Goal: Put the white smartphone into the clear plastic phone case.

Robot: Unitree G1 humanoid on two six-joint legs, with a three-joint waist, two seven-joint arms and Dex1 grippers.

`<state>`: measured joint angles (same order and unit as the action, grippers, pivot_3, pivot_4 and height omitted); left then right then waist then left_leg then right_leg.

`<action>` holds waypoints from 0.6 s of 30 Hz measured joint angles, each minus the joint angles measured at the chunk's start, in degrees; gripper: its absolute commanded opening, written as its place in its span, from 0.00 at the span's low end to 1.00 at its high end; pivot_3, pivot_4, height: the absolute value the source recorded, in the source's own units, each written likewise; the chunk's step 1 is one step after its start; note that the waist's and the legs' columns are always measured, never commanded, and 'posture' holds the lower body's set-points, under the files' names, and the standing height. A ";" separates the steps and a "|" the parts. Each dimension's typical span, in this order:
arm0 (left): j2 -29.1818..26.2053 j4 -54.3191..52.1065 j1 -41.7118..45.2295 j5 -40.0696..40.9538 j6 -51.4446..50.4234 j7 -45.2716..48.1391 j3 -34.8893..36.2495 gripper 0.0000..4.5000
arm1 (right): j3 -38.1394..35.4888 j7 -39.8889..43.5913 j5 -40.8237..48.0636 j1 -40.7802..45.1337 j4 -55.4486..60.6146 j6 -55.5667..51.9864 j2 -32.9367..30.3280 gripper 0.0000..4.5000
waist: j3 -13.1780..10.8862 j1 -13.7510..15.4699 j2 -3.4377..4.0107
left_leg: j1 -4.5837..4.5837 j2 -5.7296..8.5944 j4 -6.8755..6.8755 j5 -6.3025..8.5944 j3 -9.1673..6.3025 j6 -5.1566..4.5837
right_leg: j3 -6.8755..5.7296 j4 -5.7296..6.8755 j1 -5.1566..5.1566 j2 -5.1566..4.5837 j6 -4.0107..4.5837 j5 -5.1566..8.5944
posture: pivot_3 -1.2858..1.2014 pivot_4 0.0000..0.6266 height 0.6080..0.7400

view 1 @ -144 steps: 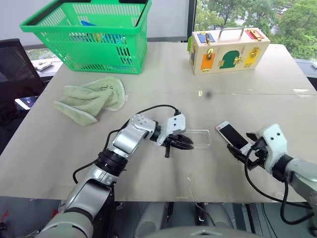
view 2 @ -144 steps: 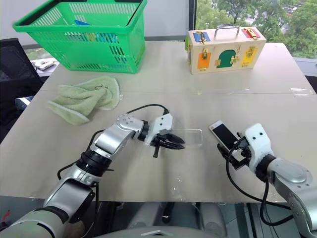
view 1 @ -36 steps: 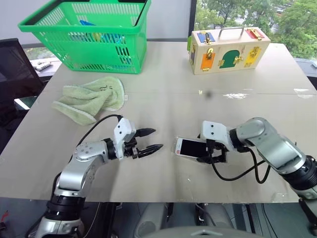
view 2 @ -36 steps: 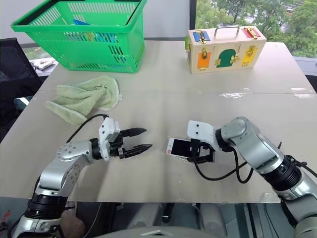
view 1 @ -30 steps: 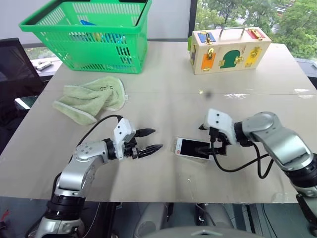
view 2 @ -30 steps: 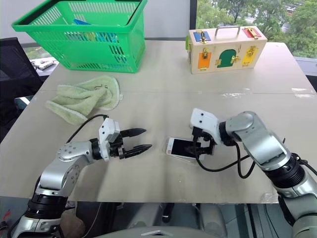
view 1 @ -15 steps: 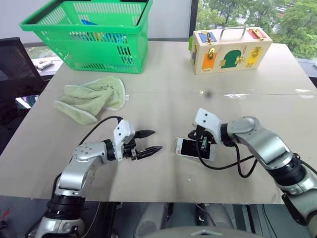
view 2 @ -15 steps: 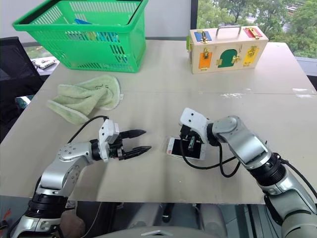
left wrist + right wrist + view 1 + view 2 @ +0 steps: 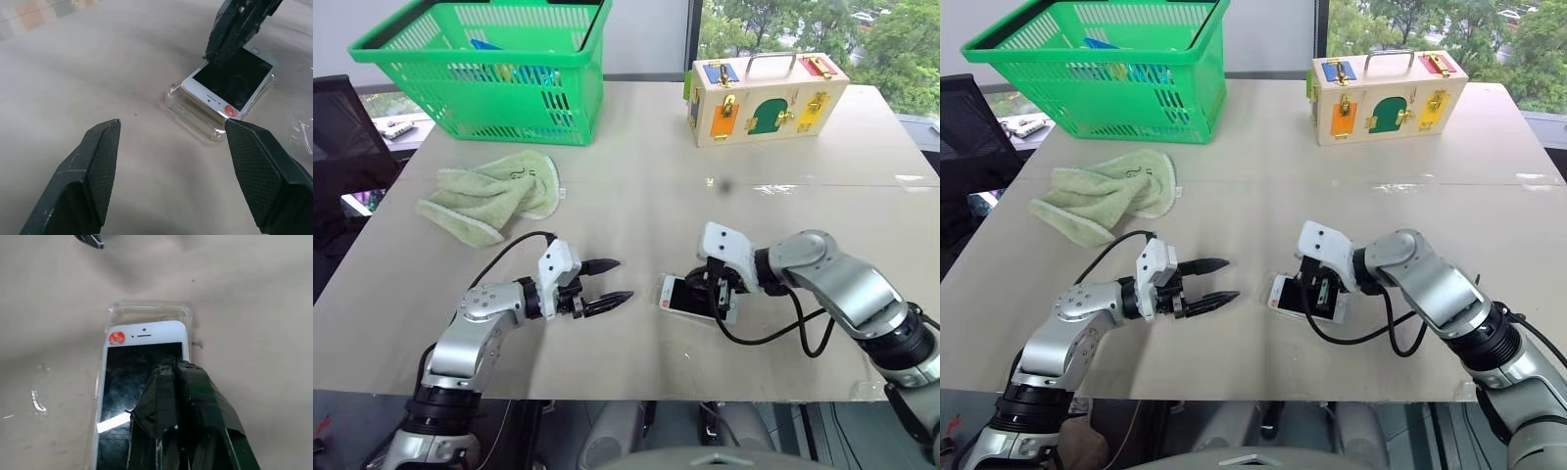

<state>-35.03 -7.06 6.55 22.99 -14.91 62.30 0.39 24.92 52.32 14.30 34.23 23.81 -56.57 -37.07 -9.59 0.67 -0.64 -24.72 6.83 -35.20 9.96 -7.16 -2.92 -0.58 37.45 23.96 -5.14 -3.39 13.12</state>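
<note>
Your right claw [image 9: 171, 369] has its two fingers pressed together, with nothing between them, and the tips rest on the black screen of the white smartphone [image 9: 1291, 293]. The phone lies face up in the clear plastic phone case [image 9: 146, 311], whose rim shows past the phone's end that bears a small red sticker; that end looks raised a little above the case floor, so you cannot tell whether it is fully seated. Case and phone lie on the table [image 9: 636, 201], between your two claws. Your left claw [image 9: 612, 281] hangs beside them, apart from the case, its fingers spread wide and holding nothing. Farther off you see a green towel [image 9: 494, 196], a green basket [image 9: 489, 69] and a wooden latch box [image 9: 764, 98].
</note>
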 measured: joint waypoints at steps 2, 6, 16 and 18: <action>0.00 0.41 0.00 -0.18 0.18 0.03 -0.04 0.77 | -1.73 -0.12 1.44 0.00 0.11 -0.87 0.14 0.01 | 0.00 -0.01 0.00 | 0.00 0.00 0.00 0.00 0.00 0.00 | 0.00 0.00 0.00 0.00 0.00 0.00 | 0.52 0.24 1.00; 0.01 1.02 0.01 -0.25 0.19 0.46 -0.57 0.77 | -0.82 -1.12 1.90 -0.10 -0.25 -0.71 2.37 0.01 | 0.00 -0.14 0.00 | 0.01 0.00 0.02 0.00 0.00 0.00 | 0.01 0.01 0.01 0.00 0.00 0.00 | 0.52 0.24 1.00; 0.00 1.25 0.12 -0.24 0.20 1.06 -0.78 0.77 | 7.75 -1.44 -2.51 0.18 -4.67 3.91 3.74 0.01 | 0.14 -0.09 -0.02 | 0.21 -0.01 0.04 0.00 0.01 0.00 | 0.01 0.01 -0.16 0.01 0.00 0.01 | 0.52 0.24 1.00; 0.00 1.24 0.11 -0.24 0.20 1.06 -0.79 0.77 | 8.25 -1.47 -3.09 -0.03 -5.21 4.56 3.92 0.01 | 0.25 -0.12 -0.04 | 0.34 -0.01 0.08 0.01 0.01 0.00 | 0.03 0.00 -0.28 0.01 0.12 0.10 | 0.52 0.24 1.00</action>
<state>-35.03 -5.81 6.66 22.75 -14.71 63.36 -0.39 33.17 50.86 11.20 34.20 18.60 -52.01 -33.15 -9.34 0.56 -0.68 -24.38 6.82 -35.12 9.96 -7.15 -2.92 -0.56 37.45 23.68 -5.13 -3.27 13.23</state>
